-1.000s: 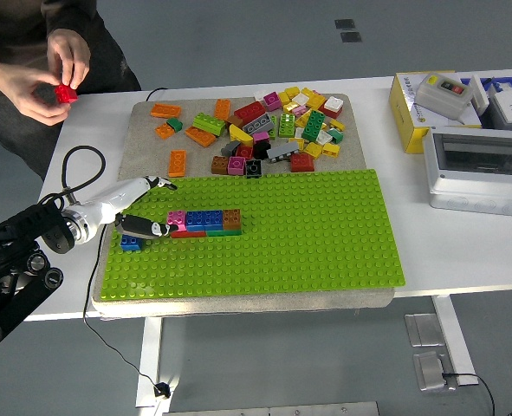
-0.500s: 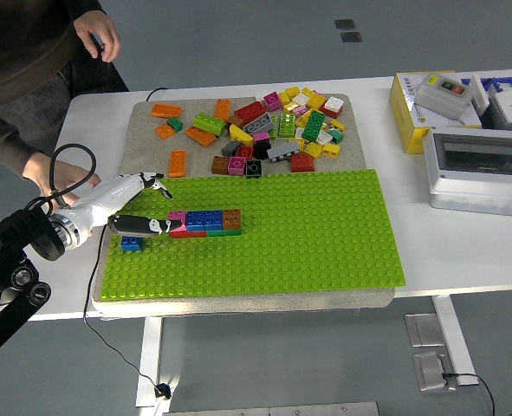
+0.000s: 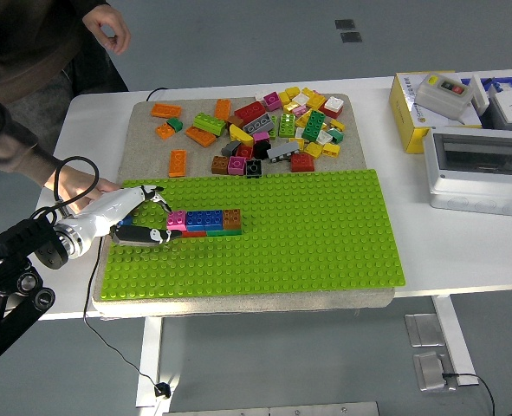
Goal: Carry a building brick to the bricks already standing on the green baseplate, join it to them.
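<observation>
On the green baseplate (image 3: 307,234) stands a short row of joined bricks (image 3: 205,221): pink at the left, blue in the middle, brown at the right, over a red and green layer. My left hand (image 3: 158,215), white with dark fingertips, lies on the plate's left part just left of the pink brick (image 3: 177,218). Its forefinger and thumb (image 3: 147,235) are spread apart, their tips level with the pink brick's left end. The small blue brick that stood left of the row is partly hidden by the hand. Loose bricks (image 3: 273,126) lie on the grey mat behind.
A person stands at the far left. One hand (image 3: 81,185) rests on the table by my left wrist and its cable, and the other (image 3: 108,26) is raised at the top. A yellow box (image 3: 411,108) and a grey enclosure (image 3: 481,169) stand at the right.
My left hand has slid forward and right to the pink brick, partly covering the small blue brick. The person put down the red brick and brought one hand to my wrist.
</observation>
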`<state>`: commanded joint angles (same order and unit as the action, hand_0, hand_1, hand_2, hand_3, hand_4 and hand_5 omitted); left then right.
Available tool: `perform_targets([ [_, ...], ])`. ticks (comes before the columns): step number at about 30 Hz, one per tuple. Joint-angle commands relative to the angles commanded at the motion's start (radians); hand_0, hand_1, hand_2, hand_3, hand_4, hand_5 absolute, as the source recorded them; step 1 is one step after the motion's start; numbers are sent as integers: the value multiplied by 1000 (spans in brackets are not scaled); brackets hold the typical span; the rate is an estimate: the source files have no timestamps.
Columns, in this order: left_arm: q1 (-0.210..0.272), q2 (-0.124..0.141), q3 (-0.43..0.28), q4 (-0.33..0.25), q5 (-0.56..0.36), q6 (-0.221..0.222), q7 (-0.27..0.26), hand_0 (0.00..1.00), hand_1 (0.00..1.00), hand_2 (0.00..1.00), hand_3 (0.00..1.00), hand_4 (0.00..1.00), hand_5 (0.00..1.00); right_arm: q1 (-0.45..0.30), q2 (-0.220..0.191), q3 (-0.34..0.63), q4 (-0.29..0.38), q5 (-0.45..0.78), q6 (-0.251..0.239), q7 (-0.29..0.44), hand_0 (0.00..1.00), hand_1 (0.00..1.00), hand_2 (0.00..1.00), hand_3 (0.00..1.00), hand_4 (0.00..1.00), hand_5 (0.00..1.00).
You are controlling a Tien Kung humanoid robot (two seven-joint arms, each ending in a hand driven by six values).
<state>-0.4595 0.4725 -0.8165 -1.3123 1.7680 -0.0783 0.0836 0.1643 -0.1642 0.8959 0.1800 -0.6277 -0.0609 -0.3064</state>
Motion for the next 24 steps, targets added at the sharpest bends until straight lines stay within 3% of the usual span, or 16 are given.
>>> perform_targets([
  [24, 5, -36, 15, 52, -14, 9, -11, 998, 976, 950, 639, 890, 639, -2, 3, 6, 0, -8, 1, -1, 700, 638, 539, 762, 656, 998],
])
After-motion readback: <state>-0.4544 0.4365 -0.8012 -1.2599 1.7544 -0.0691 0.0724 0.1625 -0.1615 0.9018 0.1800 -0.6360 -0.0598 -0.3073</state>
